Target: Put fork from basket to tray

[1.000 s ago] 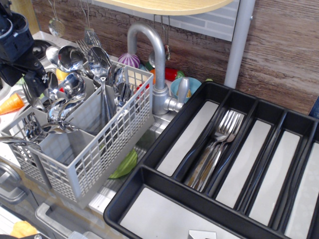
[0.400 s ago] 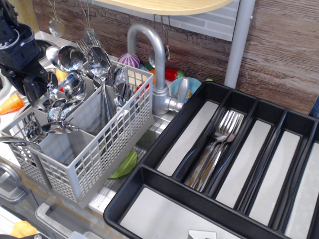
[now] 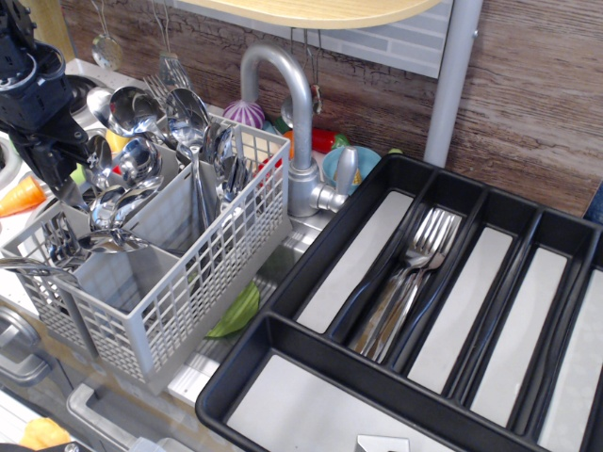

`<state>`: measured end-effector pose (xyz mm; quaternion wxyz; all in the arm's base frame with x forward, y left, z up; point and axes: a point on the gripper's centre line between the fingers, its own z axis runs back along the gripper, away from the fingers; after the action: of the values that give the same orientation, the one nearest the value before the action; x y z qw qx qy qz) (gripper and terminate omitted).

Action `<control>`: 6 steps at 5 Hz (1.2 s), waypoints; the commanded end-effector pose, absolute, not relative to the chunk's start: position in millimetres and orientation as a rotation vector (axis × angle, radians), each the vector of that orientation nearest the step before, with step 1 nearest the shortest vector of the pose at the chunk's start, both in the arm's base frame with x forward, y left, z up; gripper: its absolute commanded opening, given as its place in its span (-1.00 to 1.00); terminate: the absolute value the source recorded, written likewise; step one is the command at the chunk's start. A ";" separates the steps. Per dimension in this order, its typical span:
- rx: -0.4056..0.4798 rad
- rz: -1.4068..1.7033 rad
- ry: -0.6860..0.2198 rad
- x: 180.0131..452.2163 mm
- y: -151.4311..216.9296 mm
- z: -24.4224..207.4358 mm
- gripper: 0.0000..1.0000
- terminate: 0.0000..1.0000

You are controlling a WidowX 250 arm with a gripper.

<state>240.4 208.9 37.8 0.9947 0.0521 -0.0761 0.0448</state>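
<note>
Since the earlier frames: gripper [image 3: 64,181] shifted slightly down and right over the basket's far-left corner; all cutlery unchanged.

Single view, items as seen:

- Gripper: black, at the left edge, fingers dipped among the utensils. Jaws closed; whether anything is held cannot be told.
- Basket [image 3: 179,292]: light grey, grid-walled, at the near-left of the counter, crowded with spoons [image 3: 141,155].
- Fork [image 3: 49,240]: tines appear in the near-left compartment, just below the gripper; not certain, as overlapping spoons blur it.
- Tray [image 3: 283,325]: black, filling the right and near edge; several forks [image 3: 415,268] already lie in one long compartment.
- Tap [image 3: 297,127]: standing between basket and tray.

Handling note, as judgement: grip a single handle only, lift straight up until it clears the rim and neighbouring spoons, then carry it over the tap side to the forks' compartment.
</note>
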 end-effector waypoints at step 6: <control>0.517 0.145 -0.156 219.1 170.8 224.9 -1.00 -1.00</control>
<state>220.1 159.3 223.1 0.9680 0.2317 -0.0565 0.0781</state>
